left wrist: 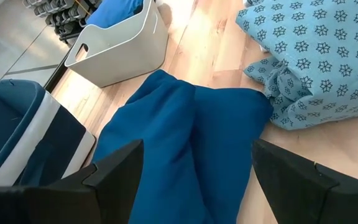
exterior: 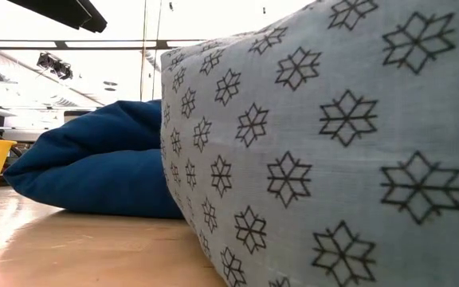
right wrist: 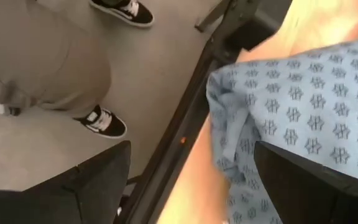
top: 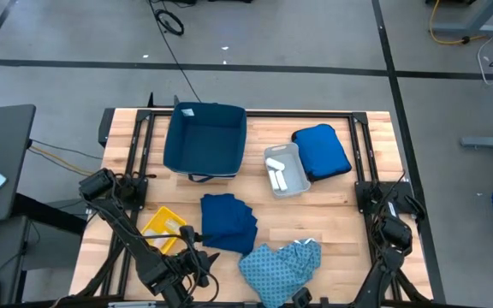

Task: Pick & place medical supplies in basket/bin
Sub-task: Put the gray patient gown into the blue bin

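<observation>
Wooden planks make up your surface [top: 332,214], set on a grey floor. You have three containers on it: one navy bin [top: 204,139] at the far middle, one grey tray [top: 287,169] just right of it, and one yellow tray [top: 163,228] near the left edge. In the grey tray you can count three white packets [top: 276,174]; one more white packet [top: 175,224] lies in the yellow tray. One navy garment [top: 228,222] sits folded mid-surface, and one light blue patterned garment [top: 282,267] lies at the near edge, touching it. One royal-blue bundle [top: 323,151] rests beside the grey tray on its right. Your left pincer [left wrist: 191,171] hovers over the navy garment, fingers apart, holding nothing. Your right pincer [right wrist: 191,180] hangs at the near edge beside the patterned garment, fingers apart too. Beyond that edge you see a person's two dark shoes [right wrist: 103,122] on the floor.
</observation>
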Available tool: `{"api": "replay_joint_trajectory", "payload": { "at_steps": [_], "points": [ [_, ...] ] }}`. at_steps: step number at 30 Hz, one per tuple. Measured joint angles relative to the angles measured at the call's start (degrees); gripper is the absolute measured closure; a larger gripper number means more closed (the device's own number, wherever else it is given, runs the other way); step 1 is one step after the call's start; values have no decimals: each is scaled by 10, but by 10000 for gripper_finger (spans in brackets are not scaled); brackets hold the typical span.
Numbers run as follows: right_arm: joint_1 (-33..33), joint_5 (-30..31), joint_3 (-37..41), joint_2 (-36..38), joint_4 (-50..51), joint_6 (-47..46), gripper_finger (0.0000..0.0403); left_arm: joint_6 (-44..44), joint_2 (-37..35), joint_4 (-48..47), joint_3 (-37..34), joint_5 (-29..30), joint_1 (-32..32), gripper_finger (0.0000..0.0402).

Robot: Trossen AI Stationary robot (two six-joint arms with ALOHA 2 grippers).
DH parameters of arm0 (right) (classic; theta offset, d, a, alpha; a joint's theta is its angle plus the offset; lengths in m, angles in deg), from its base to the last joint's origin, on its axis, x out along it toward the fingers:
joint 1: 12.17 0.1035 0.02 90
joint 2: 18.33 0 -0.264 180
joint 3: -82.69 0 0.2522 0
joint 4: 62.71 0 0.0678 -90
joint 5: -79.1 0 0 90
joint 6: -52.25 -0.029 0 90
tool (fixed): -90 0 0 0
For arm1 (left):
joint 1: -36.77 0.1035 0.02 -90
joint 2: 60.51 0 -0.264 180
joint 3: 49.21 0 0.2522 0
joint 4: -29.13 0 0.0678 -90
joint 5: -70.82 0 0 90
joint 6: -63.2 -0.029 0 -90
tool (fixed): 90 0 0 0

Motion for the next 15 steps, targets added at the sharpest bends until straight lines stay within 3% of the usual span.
{"api": "replay_joint_trajectory", "payload": {
  "at_steps": [7,15],
  "points": [
    [-11,27,0,0,4,23,55,0,0,0,0,-1,0,104],
    [-30,-18,0,0,5,-20,55,0,0,0,0,-1,0,104]
  ]
}}
